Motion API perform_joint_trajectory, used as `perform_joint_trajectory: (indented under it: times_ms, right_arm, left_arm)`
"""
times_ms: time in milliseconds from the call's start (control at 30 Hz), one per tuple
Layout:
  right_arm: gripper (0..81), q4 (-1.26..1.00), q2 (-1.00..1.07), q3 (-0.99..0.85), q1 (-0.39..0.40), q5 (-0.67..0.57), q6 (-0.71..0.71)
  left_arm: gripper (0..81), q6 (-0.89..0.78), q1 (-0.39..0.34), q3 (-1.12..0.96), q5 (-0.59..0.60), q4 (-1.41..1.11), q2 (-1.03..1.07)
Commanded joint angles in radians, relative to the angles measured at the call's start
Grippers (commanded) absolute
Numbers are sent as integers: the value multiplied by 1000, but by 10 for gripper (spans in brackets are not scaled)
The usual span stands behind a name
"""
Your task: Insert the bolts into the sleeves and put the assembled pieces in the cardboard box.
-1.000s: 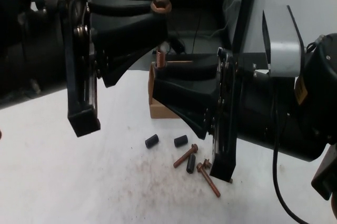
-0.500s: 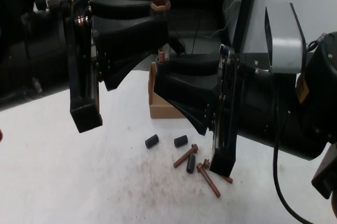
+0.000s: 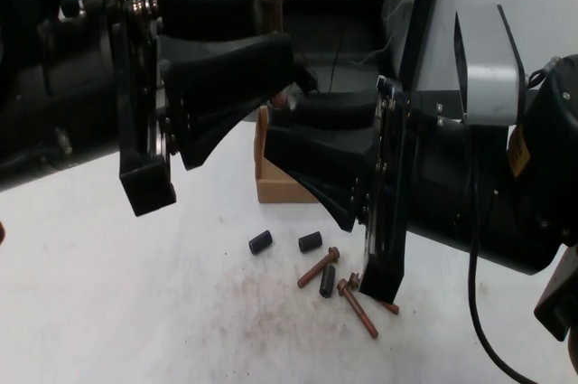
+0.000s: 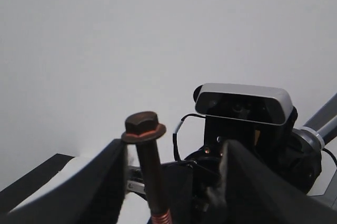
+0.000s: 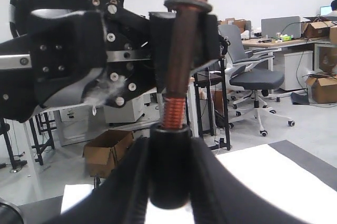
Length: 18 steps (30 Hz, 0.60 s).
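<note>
The two black arms crowd the middle of the high view. They hide much of the white surface (image 3: 135, 312) and most of the open brown cardboard box (image 3: 271, 187), which stands on the surface behind the end effectors. A grey camera housing (image 3: 488, 68) sits on the right wrist. A yellow label (image 3: 517, 154) on that arm carries print too small to read.

In front of the box lie three loose sleeves (image 3: 260, 242), short black cylinders, and close beside them several copper-coloured loose bolts (image 3: 318, 267). One of these is partly hidden behind the right arm. In the right wrist view the room behind holds grey office chairs (image 5: 253, 79) and a brown carton (image 5: 108, 150) on the floor.

The left end effector (image 3: 278, 32) is open around the shank of a copper-coloured metal bolt (image 5: 181, 60) with a flanged hex head. The bolt stands upright, head up, raised well above the surface. The shank is dull brown, and its lower end carries brighter orange threads.

Directly beneath, the right end effector (image 5: 169, 147) clamps a short black cylindrical sleeve (image 5: 169, 166), also upright. The bolt's threaded tip meets the sleeve's open mouth, in line with it. How far it has gone in cannot be told.
</note>
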Motion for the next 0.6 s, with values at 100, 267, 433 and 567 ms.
perform_joint_trajectory:
  times_ms: [100,267,433,567]
  right_arm:
    - [9,-21,-1,-6,-4,6,-1]
    - [9,-21,-1,-6,-4,6,-1]
    - [9,-21,-1,-6,-4,6,-1]
    - [9,-21,-1,-6,-4,6,-1]
  left_arm:
    - [509,-2,-2,-7,-10,-19,-12]
    - [349,30,-2,-7,-10,-21,-12]
    - [6,57,-2,-7,-7,-23,-12]
    - [4,56,-2,-7,26,-23,-12]
